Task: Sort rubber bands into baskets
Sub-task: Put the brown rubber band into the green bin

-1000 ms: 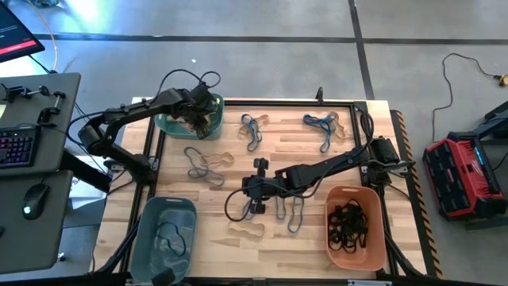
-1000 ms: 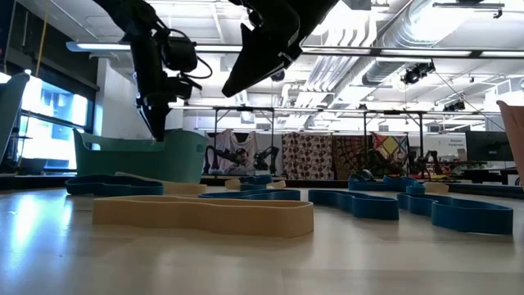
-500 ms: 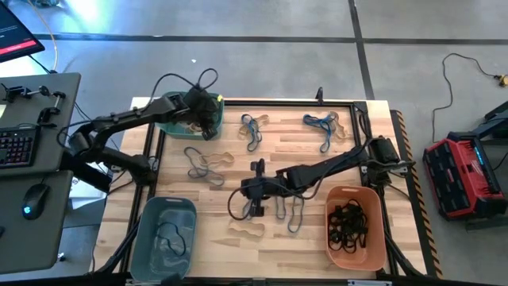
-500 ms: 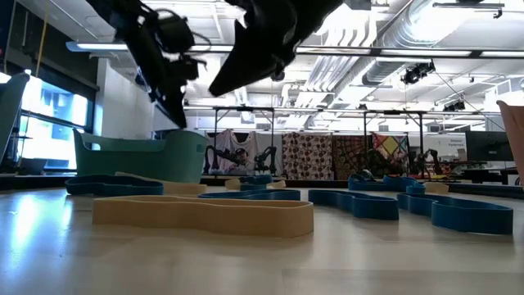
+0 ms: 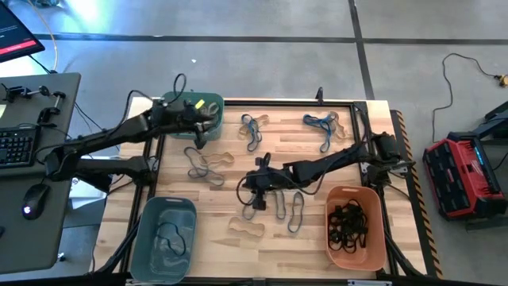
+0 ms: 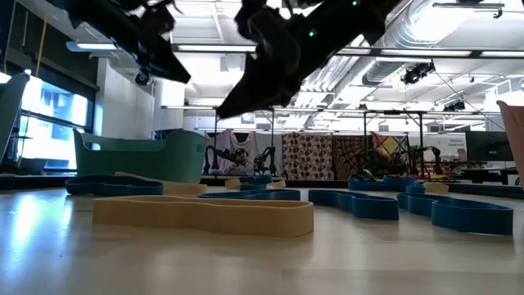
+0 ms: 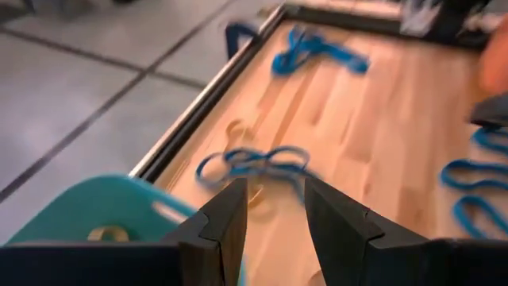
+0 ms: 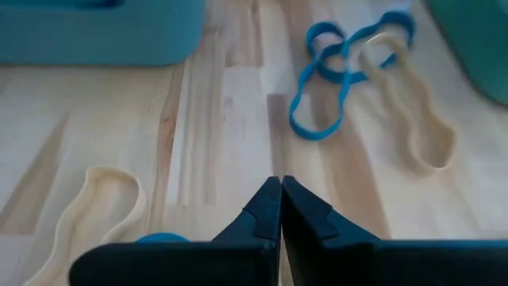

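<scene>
Pincers differ: the left pincer (image 5: pixel 198 127), parted and empty, hangs beside the teal basket (image 5: pixel 181 129), apparently after a drop, while the right pincer (image 5: pixel 258 184), shut and empty, hovers over loose rubber bands (image 5: pixel 287 208) on the desk (image 5: pixel 317 159).

A wooden table (image 5: pixel 238 147) with a dark frame carries three baskets: a teal basket (image 5: pixel 208 103) at the far left corner, a grey-blue basket (image 5: pixel 163 241) at the near left corner and an orange basket (image 5: pixel 355 228) at the near right corner. Loose rubber bands (image 5: pixel 208 164) in blue, tan and grey lie scattered over the wood between them. Two clusters sit near the far edge, and a tan band (image 5: pixel 247 230) lies toward the near edge.
</scene>
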Controlling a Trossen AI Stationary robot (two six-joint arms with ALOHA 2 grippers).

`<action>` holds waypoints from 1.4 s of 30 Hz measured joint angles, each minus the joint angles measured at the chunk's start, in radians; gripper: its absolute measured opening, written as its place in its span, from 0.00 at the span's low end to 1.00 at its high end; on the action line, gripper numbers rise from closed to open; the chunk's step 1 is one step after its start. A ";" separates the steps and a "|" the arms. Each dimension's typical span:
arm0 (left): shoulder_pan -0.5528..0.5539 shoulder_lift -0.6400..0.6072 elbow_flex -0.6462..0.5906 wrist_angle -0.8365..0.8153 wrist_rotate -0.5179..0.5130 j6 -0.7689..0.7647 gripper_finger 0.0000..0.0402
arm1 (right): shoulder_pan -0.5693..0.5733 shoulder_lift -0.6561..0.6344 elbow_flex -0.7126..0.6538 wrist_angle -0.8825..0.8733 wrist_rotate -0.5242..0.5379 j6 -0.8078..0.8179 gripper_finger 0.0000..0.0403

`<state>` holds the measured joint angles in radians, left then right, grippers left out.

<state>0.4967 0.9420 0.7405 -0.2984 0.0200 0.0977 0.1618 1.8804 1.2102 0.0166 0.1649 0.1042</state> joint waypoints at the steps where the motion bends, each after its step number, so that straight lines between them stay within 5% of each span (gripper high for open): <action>1: -0.013 -0.021 -0.012 0.020 0.000 -0.011 0.30 | -0.001 -0.016 -0.009 0.000 0.016 -0.004 0.00; 9: -0.124 -0.123 -0.061 0.060 0.006 -0.007 0.30 | -0.019 -0.118 -0.091 0.018 0.041 -0.004 0.00; 21: -0.309 -0.100 -0.061 0.037 0.060 0.078 0.30 | 0.004 -0.366 -0.315 0.015 0.164 0.084 0.00; 32: -0.470 0.110 -0.061 -0.032 0.048 0.071 0.30 | 0.069 -0.515 -0.408 0.009 0.287 0.153 0.00; 42: -0.502 0.336 -0.061 -0.024 -0.136 0.010 0.30 | 0.081 -0.506 -0.408 0.008 0.298 0.168 0.00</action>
<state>-0.0054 1.2781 0.6792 -0.3220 -0.1163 0.1081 0.2432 1.3746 0.8022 0.0250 0.4629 0.2718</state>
